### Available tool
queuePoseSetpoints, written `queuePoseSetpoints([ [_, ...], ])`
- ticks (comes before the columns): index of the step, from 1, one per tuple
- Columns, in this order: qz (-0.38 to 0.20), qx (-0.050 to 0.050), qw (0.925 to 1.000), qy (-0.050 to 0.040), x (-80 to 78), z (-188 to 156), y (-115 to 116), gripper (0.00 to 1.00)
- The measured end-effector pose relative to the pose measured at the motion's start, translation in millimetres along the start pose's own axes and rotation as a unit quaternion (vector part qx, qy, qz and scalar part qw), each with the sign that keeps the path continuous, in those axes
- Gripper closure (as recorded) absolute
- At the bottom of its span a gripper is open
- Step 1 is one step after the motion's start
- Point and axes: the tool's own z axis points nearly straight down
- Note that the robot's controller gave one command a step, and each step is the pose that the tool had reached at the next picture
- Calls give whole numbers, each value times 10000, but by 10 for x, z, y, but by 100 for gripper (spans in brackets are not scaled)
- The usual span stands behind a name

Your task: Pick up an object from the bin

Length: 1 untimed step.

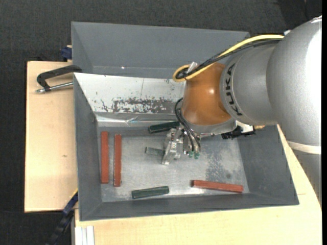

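My gripper (172, 148) hangs low over the middle of the bin floor, under the orange wrist cover. Just left of it lies a small dark grey bar (152, 150), close to the gripper's tip; whether they touch I cannot tell. A dark green stick (163, 127) lies just behind the gripper, partly hidden by the wrist. I see nothing held in the gripper.
Two red sticks (104, 157) (117, 160) lie side by side along the left wall. Another dark green stick (150, 192) lies near the front wall, and a red stick (217, 186) lies at the front right. The arm covers the bin's right rear.
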Motion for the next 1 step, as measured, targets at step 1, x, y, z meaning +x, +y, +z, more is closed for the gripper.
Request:
queuePoseSetpoints([
  [1,1,2,10000,8,8,-44,-2,100],
])
